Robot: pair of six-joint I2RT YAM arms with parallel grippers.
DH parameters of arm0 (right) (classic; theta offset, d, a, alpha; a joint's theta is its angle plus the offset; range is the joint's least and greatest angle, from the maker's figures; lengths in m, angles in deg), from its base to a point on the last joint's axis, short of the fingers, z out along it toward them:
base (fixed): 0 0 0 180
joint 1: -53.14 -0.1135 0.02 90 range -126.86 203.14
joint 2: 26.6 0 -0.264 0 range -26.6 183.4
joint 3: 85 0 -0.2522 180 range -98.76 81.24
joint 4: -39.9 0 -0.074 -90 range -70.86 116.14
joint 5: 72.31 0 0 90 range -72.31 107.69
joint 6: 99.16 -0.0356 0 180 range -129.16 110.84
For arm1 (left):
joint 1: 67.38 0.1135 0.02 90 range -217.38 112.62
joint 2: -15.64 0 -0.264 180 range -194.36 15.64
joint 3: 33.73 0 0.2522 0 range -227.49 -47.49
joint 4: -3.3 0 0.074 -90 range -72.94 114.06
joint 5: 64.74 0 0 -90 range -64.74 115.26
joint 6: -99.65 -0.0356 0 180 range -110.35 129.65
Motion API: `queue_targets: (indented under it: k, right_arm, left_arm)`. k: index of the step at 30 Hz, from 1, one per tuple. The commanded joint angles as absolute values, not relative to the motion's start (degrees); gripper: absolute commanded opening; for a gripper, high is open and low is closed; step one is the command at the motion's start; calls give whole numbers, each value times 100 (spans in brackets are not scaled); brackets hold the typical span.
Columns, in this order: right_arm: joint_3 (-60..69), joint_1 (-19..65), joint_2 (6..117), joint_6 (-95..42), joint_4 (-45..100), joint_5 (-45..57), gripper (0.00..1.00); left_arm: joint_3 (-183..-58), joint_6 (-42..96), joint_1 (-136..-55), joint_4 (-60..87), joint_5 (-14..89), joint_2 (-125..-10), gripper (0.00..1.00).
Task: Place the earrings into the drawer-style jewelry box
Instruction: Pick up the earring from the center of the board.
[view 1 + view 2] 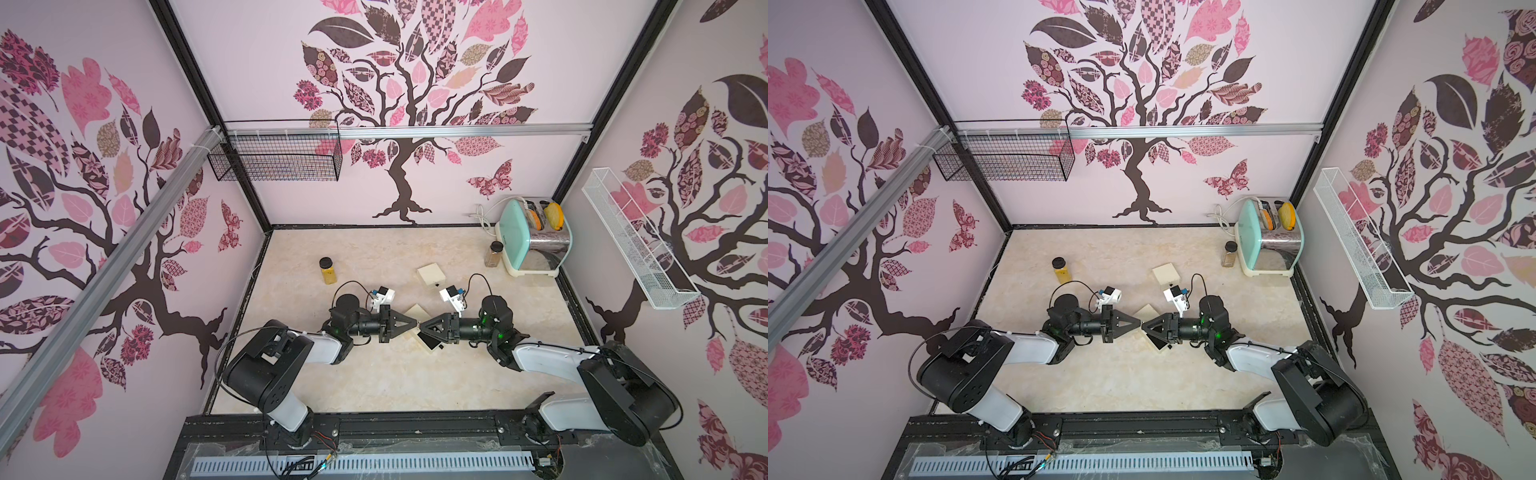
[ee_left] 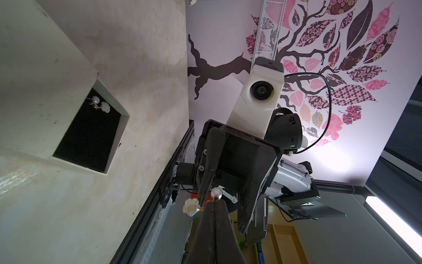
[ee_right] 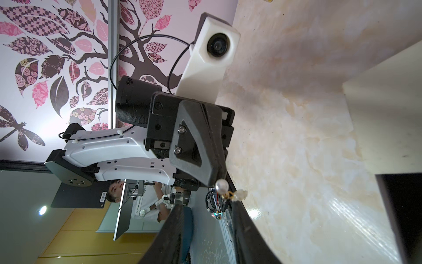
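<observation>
Marble-look surface, pink tree-decal walls, mint toaster mid-right. Left pincer clamps a pearl earring, right pincer has its jaws parted, just beside it.

The table is beige, veined like marble. The walls are pale pink with brown-and-pink patterned trees. The box is cream, lined black. The earring is pearly white on gold wire. The toaster is mint and chrome.
</observation>
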State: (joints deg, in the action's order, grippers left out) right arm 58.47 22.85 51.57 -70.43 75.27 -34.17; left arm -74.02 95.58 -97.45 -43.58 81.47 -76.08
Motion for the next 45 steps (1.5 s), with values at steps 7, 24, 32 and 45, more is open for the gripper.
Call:
queue_targets:
  k: [7, 24, 32, 45]
  right_arm:
    - [5663, 2323, 5348, -6906, 7600, -3513, 34]
    - [5540, 2352, 5418, -7053, 7743, -3539, 23]
    - [5540, 2352, 5431, -7059, 7751, -3483, 15]
    - [4753, 2405, 4600, -4287, 3173, -1657, 10]
  left_arm:
    - [-7282, 9631, -9801, -4639, 8115, -7584, 0]
    - [-7247, 9605, -9825, -4565, 8103, -7534, 0]
    - [-7264, 9513, -9854, -4365, 8098, -7460, 0]
    - [-8306, 7308, -9768, -551, 7978, -7194, 80]
